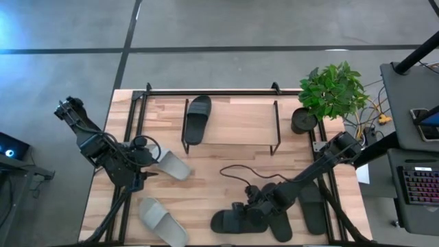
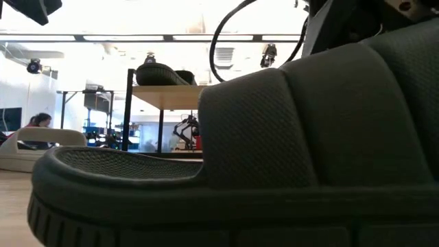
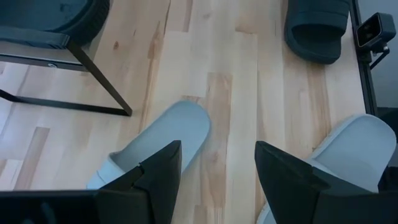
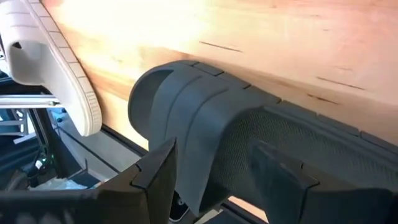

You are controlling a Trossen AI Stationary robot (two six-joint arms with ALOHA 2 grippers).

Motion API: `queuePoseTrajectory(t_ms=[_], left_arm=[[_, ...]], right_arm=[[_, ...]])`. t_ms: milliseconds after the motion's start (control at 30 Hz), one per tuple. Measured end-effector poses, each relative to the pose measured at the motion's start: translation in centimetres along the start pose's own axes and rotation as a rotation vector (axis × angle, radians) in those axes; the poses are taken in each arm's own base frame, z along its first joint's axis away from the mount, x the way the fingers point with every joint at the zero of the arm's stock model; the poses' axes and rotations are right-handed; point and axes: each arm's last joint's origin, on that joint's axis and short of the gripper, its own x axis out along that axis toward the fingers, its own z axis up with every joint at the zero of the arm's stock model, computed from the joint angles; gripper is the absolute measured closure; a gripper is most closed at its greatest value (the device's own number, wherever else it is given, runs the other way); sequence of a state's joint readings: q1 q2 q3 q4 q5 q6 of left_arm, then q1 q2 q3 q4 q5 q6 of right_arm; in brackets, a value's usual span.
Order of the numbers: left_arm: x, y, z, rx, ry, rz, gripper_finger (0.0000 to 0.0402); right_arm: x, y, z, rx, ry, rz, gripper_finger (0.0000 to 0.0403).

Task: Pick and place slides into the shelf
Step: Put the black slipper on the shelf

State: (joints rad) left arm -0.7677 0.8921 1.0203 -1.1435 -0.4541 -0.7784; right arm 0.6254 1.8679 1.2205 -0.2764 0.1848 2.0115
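Note:
The shelf [image 1: 230,120] stands at the table's far middle, and one dark slide [image 1: 197,118] lies on its top board. Two light grey slides [image 1: 173,165] [image 1: 162,221] lie on the table's left part. My left gripper [image 1: 140,180] hangs open above the table between them, with nothing between its fingers [image 3: 217,180]. Near the front edge lies a dark slide [image 1: 230,221]. My right gripper [image 1: 241,209] is low over it and open, one finger on each side of the strap [image 4: 205,124]. Two more dark slides [image 1: 278,216] [image 1: 312,206] lie to its right. My right gripper slants down at the dark slide, which lies flat on the table, with its open fingers [image 4: 155,180] on either side of the strap's near edge. I cannot tell whether they touch it.
A potted plant [image 1: 333,92] stands at the far right corner. A black cable [image 1: 240,171] loops across the table in front of the shelf. The low camera [image 3: 373,31] sits at the front edge, close to the dark slide that fills its view [image 2: 206,171].

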Motion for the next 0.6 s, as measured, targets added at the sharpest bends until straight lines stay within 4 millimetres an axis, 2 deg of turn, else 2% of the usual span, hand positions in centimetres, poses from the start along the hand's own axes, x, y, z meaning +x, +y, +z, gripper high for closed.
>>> queuePoseTrajectory(t_ms=[233, 533, 600], left_arm=[[0.02, -0.01, 0.01, 0.001, -0.004, 0.005, 0.0212], [0.04, 0.02, 0.03, 0.002, -0.013, 0.015, 0.0212], [0.04, 0.02, 0.03, 0.002, -0.015, 0.018, 0.0212]], right_arm=[[-0.03, 0.60, -0.29, 0.015, 0.029, 0.061, 0.0218], [0.14, 0.11, -0.12, 0.002, 0.022, 0.028, 0.0218], [0.79, -0.06, -0.19, 0.009, 0.028, 0.027, 0.0218]])
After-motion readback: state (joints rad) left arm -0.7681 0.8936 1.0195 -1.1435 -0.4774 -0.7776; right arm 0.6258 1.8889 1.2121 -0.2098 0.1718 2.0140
